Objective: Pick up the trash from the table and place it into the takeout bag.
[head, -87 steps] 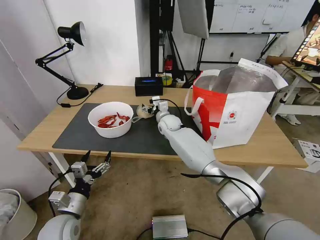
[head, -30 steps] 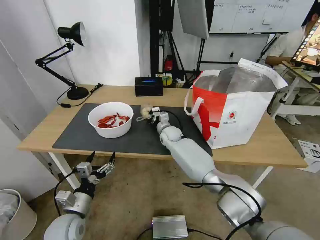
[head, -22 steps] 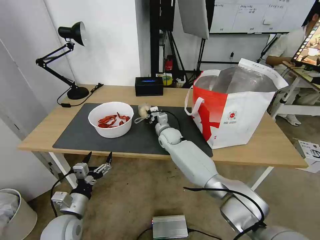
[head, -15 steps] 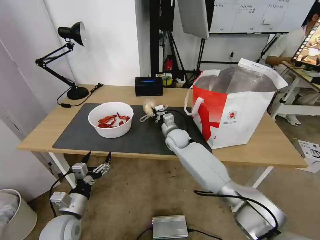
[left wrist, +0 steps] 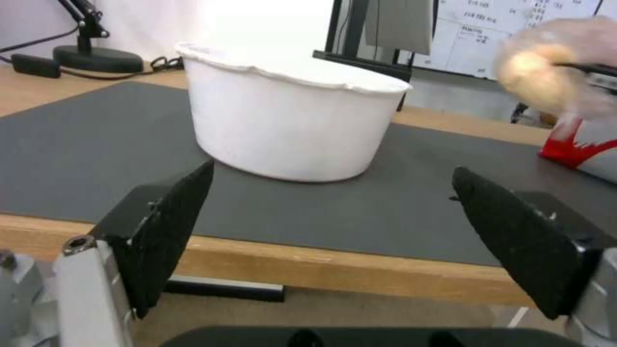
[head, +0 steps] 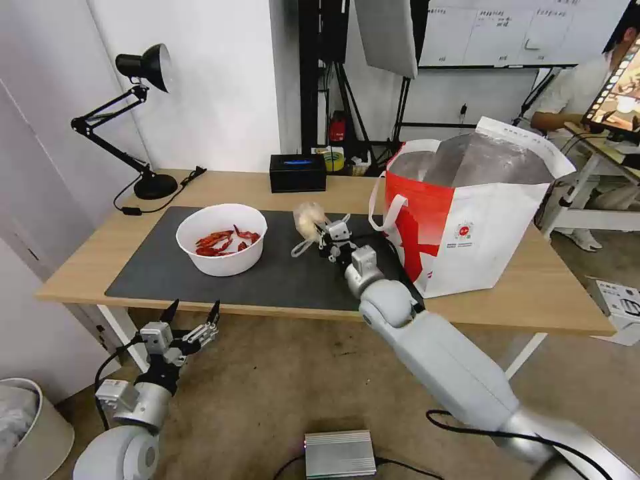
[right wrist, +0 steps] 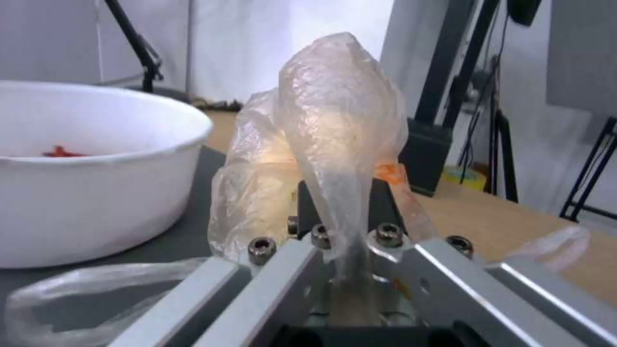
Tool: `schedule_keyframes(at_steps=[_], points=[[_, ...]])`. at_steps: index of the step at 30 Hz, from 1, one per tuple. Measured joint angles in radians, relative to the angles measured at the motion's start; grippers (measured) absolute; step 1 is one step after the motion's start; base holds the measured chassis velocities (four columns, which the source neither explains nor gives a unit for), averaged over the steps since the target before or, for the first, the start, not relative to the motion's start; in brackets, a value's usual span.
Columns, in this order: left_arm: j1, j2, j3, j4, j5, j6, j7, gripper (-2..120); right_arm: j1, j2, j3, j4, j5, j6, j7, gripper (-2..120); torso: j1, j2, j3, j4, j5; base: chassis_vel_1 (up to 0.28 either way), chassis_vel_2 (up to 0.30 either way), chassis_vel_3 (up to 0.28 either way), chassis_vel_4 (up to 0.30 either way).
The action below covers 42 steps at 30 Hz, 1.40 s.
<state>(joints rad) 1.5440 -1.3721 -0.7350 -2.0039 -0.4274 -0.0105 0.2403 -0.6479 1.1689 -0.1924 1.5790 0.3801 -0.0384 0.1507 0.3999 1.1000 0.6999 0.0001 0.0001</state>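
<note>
My right gripper (head: pixel 325 235) is shut on a small clear bag of whitish stuff (head: pixel 307 219) and holds it above the dark grey mat (head: pixel 160 277), between the white bowl of red shells (head: pixel 221 239) and the takeout bag (head: pixel 467 213). In the right wrist view the bag (right wrist: pixel 321 144) stands up from the closed jaws of my right gripper (right wrist: pixel 341 236), with the bowl (right wrist: pixel 84 193) beside it. My left gripper (head: pixel 190 319) is held open in front of the table's front edge (head: pixel 267 308). The left wrist view has the left gripper (left wrist: pixel 333 169) facing the bowl (left wrist: pixel 289 130).
A black box (head: pixel 297 172) sits at the table's back edge, and a black desk lamp (head: pixel 143 120) stands at the back left corner. On the floor are a white bin (head: pixel 27 427) at the left and a silver box (head: pixel 340 453) in front of me.
My right gripper has lifted the clear bag off the mat and carried it right, toward the takeout bag. The left arm has hardly moved.
</note>
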Motion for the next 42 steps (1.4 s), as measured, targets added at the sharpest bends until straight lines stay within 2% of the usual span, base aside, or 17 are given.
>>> schedule_keyframes(at_steps=[1, 3, 4, 6, 7, 12, 20, 27, 31, 34, 36, 42], points=[[0.0, 0.0, 0.0, -0.001, 0.0, 0.0, 0.0, 100, -0.005, -0.003, 0.003, 0.004, -0.001, 0.002, -0.001, 0, 0.0, 0.0, 0.0, 0.0, 0.0, 0.0, 0.0, 0.0, 0.0], [0.003, 0.0, 0.0, -0.002, 0.002, 0.001, 0.001, 100, -0.111, -0.07, 0.06, 0.089, -0.017, 0.047, -0.032, 0, 0.0, 0.0, 0.0, -0.0001, 0.0002, 0.0, 0.0, 0.0, 0.0], [0.003, 0.0, 0.0, -0.002, 0.002, 0.001, 0.001, 100, -0.111, -0.07, 0.06, 0.089, -0.017, 0.047, -0.032, 0, 0.0, 0.0, 0.0, -0.0001, 0.0002, 0.0, 0.0, 0.0, 0.0], [0.003, 0.0, 0.001, -0.002, 0.002, 0.001, 0.001, 100, -0.187, -0.118, 0.113, 0.152, -0.024, 0.072, -0.054, 0, 0.0, 0.0, 0.0, -0.0001, 0.0002, 0.0, 0.0, 0.0, 0.0], [0.003, 0.0, 0.001, -0.002, 0.002, 0.001, 0.001, 100, -0.187, -0.118, 0.113, 0.152, -0.024, 0.072, -0.054, 0, 0.0, 0.0, 0.0, -0.0001, 0.0002, 0.0, 0.0, 0.0, 0.0], [0.0, -0.005, 0.015, -0.001, 0.011, 0.001, 0.001, 100, -0.324, -0.177, 0.247, 0.265, -0.033, 0.134, -0.103, 0, 0.0, 0.0, 0.0, -0.0003, 0.0002, 0.0, 0.0, 0.0, 0.0], [-0.008, -0.017, 0.044, -0.015, 0.032, 0.013, 0.0, 100, -0.469, -0.181, 0.371, 0.357, -0.031, 0.213, -0.169, 0, 0.0, 0.0, 0.0, -0.0001, 0.0, 0.0, 0.0, 0.0, 0.0], [0.003, -0.015, 0.037, -0.034, 0.033, 0.015, -0.001, 100, -0.593, -0.122, 0.504, 0.429, 0.014, 0.282, -0.194, 0, 0.0, 0.0, 0.0, -0.0002, -0.0001, 0.0, 0.0, 0.0, 0.0], [0.009, -0.012, 0.031, -0.04, 0.031, 0.015, -0.001, 100, -0.607, -0.096, 0.564, 0.454, 0.07, 0.297, -0.202, 0, 0.0, 0.0, 0.0, -0.0001, 0.0, 0.0, 0.0, 0.0, 0.0], [0.017, -0.011, 0.025, -0.048, 0.03, 0.015, 0.001, 100, -0.603, -0.09, 0.646, 0.475, 0.144, 0.308, -0.208, 0, 0.0, 0.0, 0.0, -0.0002, 0.0, 0.0, 0.0, 0.0, 0.0], [0.018, -0.012, 0.025, -0.049, 0.03, 0.015, 0.002, 100, -0.601, -0.092, 0.652, 0.477, 0.15, 0.308, -0.208, 0, 0.0, 0.0, 0.0, -0.0002, 0.0001, 0.0, 0.0, 0.0, 0.0], [0.031, -0.016, 0.023, -0.06, 0.031, 0.011, 0.005, 100, -0.535, -0.164, 0.739, 0.5, 0.26, 0.293, -0.174, 0, 0.0, 0.0, 0.0, -0.0001, 0.0, 0.0, 0.0, 0.0, 0.0]])
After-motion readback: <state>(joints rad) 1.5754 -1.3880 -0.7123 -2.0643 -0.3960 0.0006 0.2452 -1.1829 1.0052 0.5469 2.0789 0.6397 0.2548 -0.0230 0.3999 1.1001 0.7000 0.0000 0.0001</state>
